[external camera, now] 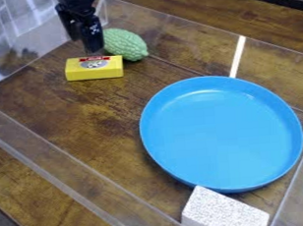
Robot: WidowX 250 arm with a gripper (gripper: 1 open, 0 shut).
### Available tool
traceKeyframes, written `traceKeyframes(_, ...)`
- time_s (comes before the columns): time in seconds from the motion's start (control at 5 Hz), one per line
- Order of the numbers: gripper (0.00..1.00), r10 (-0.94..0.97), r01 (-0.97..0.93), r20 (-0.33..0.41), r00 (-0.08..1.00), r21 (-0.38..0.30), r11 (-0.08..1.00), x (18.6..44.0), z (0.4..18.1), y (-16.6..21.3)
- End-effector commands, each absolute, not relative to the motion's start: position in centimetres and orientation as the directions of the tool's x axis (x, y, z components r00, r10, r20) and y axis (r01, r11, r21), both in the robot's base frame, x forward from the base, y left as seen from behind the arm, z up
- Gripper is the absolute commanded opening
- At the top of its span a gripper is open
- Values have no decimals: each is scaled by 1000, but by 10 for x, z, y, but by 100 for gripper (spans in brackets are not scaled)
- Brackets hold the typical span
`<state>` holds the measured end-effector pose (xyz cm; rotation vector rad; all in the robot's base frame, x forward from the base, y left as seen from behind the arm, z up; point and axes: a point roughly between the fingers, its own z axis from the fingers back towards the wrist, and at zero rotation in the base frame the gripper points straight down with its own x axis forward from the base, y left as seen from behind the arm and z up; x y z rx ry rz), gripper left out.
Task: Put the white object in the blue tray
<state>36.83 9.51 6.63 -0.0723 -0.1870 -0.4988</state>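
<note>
The white object (224, 211), a small speckled block, lies on the wooden table at the bottom edge of the view, just in front of the blue tray's near rim. The blue tray (222, 129) is a big round dish at centre right, and nothing lies in it. My gripper (92, 43) is black and hangs at the far upper left, pointing down, far from both. It is open, with nothing between its fingers. Its tips are just above the far edge of a yellow block.
A yellow labelled block (94, 67) lies below the gripper, and a green bumpy object (126, 44) sits to its right. Clear plastic walls (67, 176) fence in the dark wooden table (76, 121).
</note>
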Motion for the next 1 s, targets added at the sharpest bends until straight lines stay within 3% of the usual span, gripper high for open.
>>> traceKeyframes(0.0, 100, -482, 493, 212, 850, 0, 870, 367, 73, 106)
traceKeyframes(0.8, 100, -549, 554, 189, 814, 27, 832, 362, 70, 106)
